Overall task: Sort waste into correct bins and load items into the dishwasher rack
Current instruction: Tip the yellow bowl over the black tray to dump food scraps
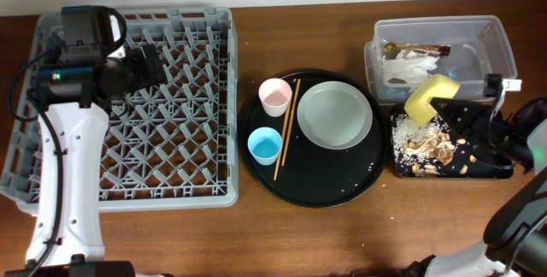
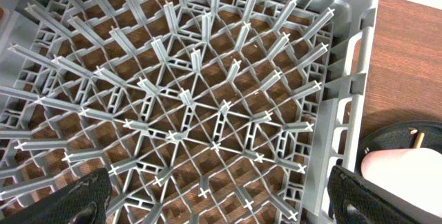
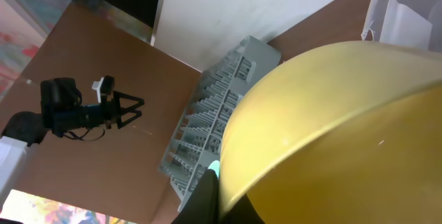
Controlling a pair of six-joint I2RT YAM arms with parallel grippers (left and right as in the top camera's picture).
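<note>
The rack [image 1: 171, 123] lies at the left, with its right edge up against the round tray [image 1: 333, 187]. The left gripper [image 2: 224, 196] hangs over its pegs, fingers spread wide and empty. The tub [image 1: 504, 46] sits just beside the black tray [image 1: 453, 175] of scraps [image 1: 427, 144]. The right gripper [image 1: 451, 104] clamps the tilted bowl [image 1: 430, 96] over their shared edge. The plate [image 1: 335, 114], pink cup [image 1: 274, 96], blue cup [image 1: 264, 145] and chopsticks [image 1: 286, 132] sit on the round tray. In the tub, the wrapper [image 1: 419, 52] seems printed, but too small to read.

Right wrist: yellow bowl [image 3: 331, 127] overfills frame, rim cropped; left wrist: pink cup [image 2: 404, 172] cut at corner.
</note>
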